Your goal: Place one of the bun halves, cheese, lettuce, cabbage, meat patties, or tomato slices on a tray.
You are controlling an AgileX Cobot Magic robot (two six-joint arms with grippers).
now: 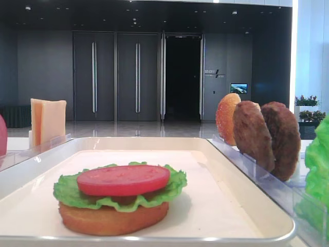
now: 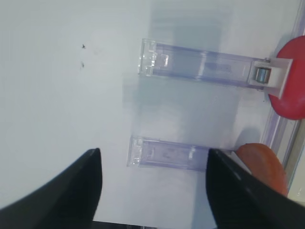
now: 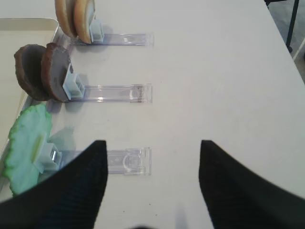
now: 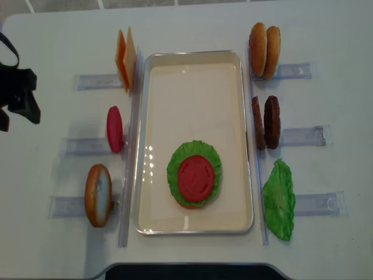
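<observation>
On the cream tray (image 4: 192, 56) lies a stack: a flat bun half (image 1: 110, 219), a lettuce leaf (image 1: 67, 193) and on top a tomato slice (image 4: 195, 178). My left gripper (image 2: 153, 151) hangs open over the bare table left of the tray, above a clear rack (image 2: 167, 153), with nothing between its fingers. A racked tomato slice (image 2: 293, 81) and a bun half (image 2: 264, 164) lie beyond it. My right gripper (image 3: 152, 143) is open and empty over the table right of the tray, near the racked lettuce (image 3: 26, 143) and meat patties (image 3: 45, 71). No cabbage is in view.
Left racks hold cheese (image 4: 126, 59), a tomato slice (image 4: 114, 129) and a bun half (image 4: 98, 195). Right racks hold two bun halves (image 4: 264, 42), two patties (image 4: 266, 122) and a lettuce leaf (image 4: 279, 199). My left arm (image 4: 20, 93) is at the table's far left edge.
</observation>
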